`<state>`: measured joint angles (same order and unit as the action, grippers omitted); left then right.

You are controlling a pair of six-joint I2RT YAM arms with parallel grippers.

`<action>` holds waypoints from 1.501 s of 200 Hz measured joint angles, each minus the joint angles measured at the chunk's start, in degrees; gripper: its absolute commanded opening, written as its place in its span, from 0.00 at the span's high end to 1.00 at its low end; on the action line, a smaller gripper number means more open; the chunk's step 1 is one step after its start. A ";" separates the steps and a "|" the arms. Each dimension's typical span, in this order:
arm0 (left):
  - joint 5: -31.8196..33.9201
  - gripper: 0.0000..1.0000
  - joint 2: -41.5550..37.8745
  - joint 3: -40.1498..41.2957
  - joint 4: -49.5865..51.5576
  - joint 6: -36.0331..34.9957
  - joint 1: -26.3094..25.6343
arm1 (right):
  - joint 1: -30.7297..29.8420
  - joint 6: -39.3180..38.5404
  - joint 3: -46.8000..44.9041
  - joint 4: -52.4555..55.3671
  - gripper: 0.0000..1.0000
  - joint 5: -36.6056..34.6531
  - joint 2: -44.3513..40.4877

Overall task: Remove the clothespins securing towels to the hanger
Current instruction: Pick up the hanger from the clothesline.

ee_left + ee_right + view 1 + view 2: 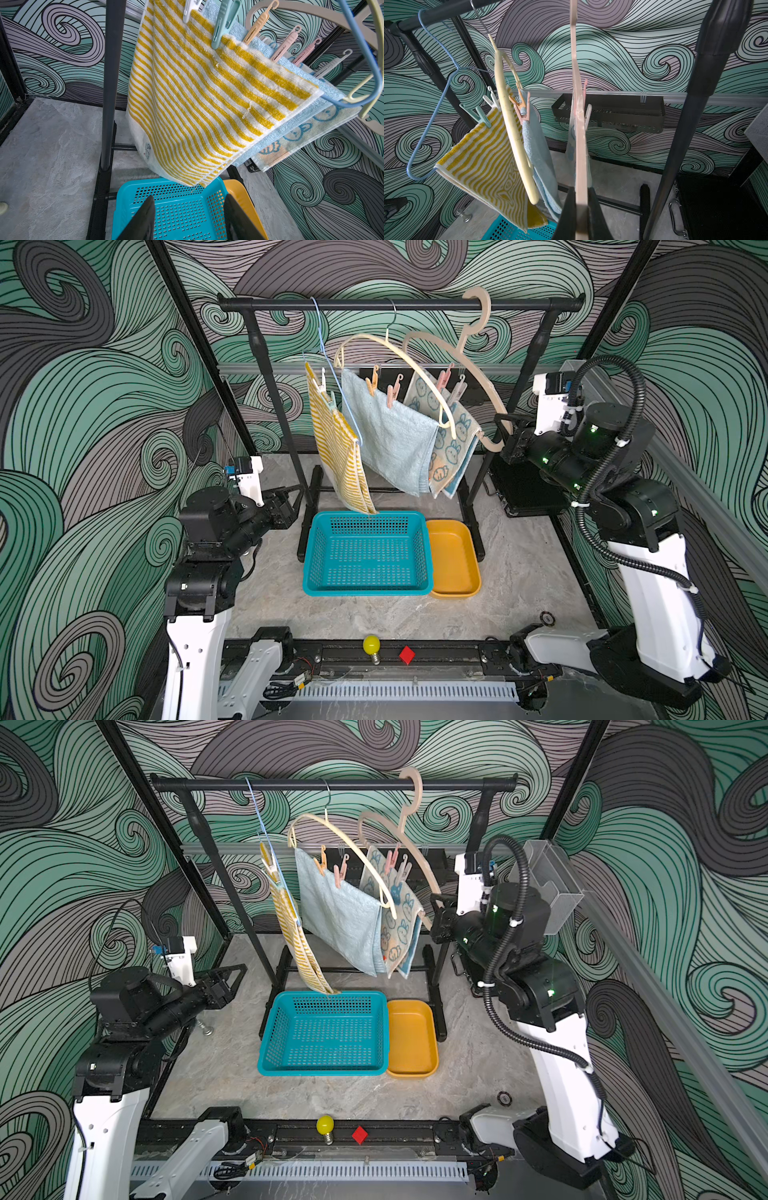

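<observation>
Overhead, in both top views, three hangers hook over the black rail. A blue wire hanger is toward its left end, a cream hanger at the middle and a beige hanger toward its right end. They carry, in that order, the yellow-striped towel, the light-blue towel and the bunny towel.

Six clothespins grip the towels' top edges, two on each:
- a white one and a mint one on the striped towel;
- an orange one and a pink one on the blue towel;
- a pink one and a white one on the bunny towel.

The right gripper is at the beige hanger's lower end, by the rail's right post. The left gripper hangs near the left post, apart from the towels.

Mid-worktop, under the rail, a teal basket stands with a yellow tray touching its right side.

In the left wrist view, the left gripper's black fingers stand apart with nothing between them. The basket shows below them. The striped towel fills the middle, and the clothespins run in a row along the towel edges behind it.

In the right wrist view, the right gripper has its fingers pressed together on the thin edge of the beige hanger. The bunny towel hangs edge-on against that hanger. The cream hanger and the blue wire hanger hang beyond it.
</observation>
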<state>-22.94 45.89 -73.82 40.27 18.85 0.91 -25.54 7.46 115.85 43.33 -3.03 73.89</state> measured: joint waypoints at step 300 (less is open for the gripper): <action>1.90 0.48 0.04 -0.33 6.16 -3.28 0.00 | 0.00 -0.61 -18.64 9.66 1.00 -7.08 -24.83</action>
<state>-21.04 45.93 -74.15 46.44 15.57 0.91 -25.54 6.85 97.21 52.99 -10.11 49.06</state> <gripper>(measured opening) 0.522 0.083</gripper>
